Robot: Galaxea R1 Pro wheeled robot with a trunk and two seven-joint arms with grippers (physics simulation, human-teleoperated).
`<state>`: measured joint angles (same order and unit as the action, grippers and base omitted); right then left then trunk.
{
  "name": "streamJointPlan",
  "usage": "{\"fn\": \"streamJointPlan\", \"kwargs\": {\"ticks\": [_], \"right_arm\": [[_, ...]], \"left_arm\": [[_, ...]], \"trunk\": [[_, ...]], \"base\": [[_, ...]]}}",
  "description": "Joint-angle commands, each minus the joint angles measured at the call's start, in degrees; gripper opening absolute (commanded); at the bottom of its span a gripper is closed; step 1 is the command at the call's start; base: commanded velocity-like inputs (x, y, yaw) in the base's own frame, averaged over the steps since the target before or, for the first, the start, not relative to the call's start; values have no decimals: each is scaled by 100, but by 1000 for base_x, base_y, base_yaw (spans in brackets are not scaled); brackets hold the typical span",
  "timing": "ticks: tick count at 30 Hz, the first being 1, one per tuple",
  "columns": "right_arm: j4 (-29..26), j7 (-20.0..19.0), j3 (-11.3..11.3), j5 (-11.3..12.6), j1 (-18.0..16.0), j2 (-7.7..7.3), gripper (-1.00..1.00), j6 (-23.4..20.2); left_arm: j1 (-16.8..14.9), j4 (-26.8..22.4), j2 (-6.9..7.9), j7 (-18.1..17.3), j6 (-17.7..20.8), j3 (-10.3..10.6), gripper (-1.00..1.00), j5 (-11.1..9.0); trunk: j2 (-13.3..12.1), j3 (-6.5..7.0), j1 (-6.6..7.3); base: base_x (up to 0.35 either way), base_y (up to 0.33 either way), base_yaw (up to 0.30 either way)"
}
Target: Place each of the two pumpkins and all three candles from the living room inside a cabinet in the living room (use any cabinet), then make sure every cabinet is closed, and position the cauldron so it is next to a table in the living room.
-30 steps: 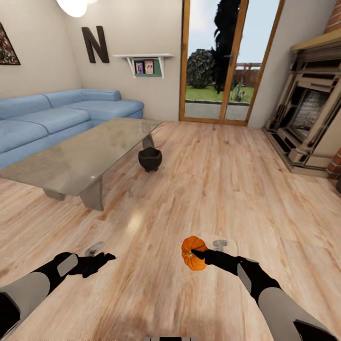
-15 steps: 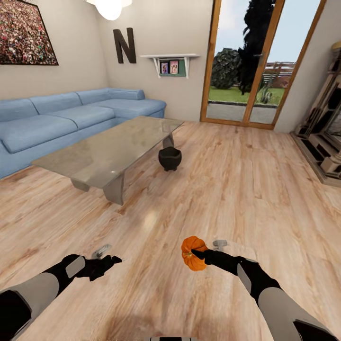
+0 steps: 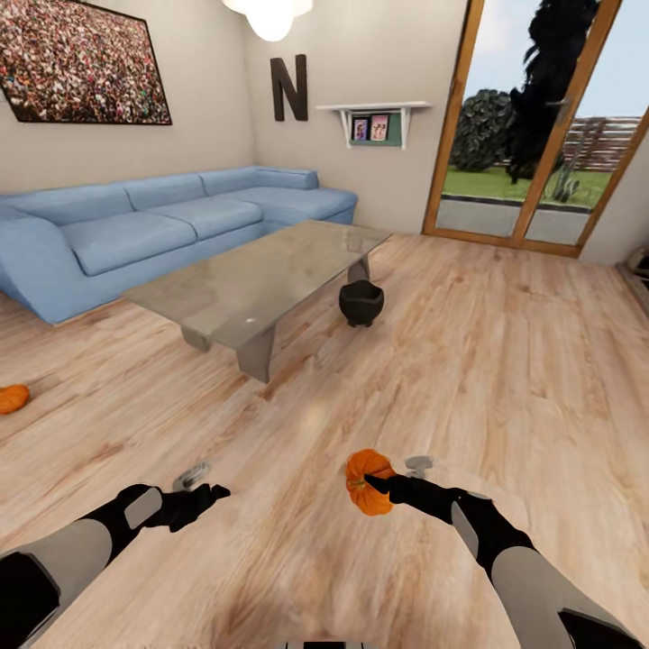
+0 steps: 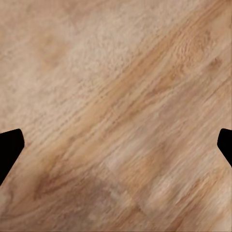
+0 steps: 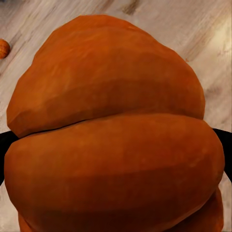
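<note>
Pumpkin [image 3: 369, 480] number one sits clamped in your right end effector [image 3: 383, 484], held above the wooden floor [image 3: 505, 361]. Your left end effector [image 3: 209, 492] hangs spread apart, holding nothing. Another pumpkin [image 3: 12, 397] lies on the floor, well apart from the coffee table [image 3: 261, 275]; the cauldron [image 3: 361, 302] stands just beside the table's far corner.

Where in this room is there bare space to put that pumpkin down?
Bare spots: the coffee table top, and the wide floor between the cauldron and the glass doors. Tighter: the strip between table and sofa. The right claw grips the pumpkin.
</note>
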<state>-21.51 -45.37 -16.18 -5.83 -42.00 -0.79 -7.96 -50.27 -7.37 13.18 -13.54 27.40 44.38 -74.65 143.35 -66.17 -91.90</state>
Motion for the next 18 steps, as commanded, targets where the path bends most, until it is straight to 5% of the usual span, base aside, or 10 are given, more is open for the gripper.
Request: {"fn": "streamJointPlan", "kwargs": {"ticks": [1, 14, 18], "right_arm": [[-3, -2, -8, 21, -1, 0, -100, -4], [6, 336, 32, -180, -1, 210, -100, -14], [40, 311, 63, -244, 17, 243, -100, 18]], "left_arm": [[0, 4, 5, 0, -10, 0, 100, -3], [0, 15, 26, 16, -16, 0, 100, -14], [33, -5, 32, -16, -49, -26, 100, -23]], "trunk": [[0, 0, 0], [0, 0, 0], [0, 0, 0]], "base": [[0, 0, 285], [0, 0, 287], [0, 0, 61]]}}
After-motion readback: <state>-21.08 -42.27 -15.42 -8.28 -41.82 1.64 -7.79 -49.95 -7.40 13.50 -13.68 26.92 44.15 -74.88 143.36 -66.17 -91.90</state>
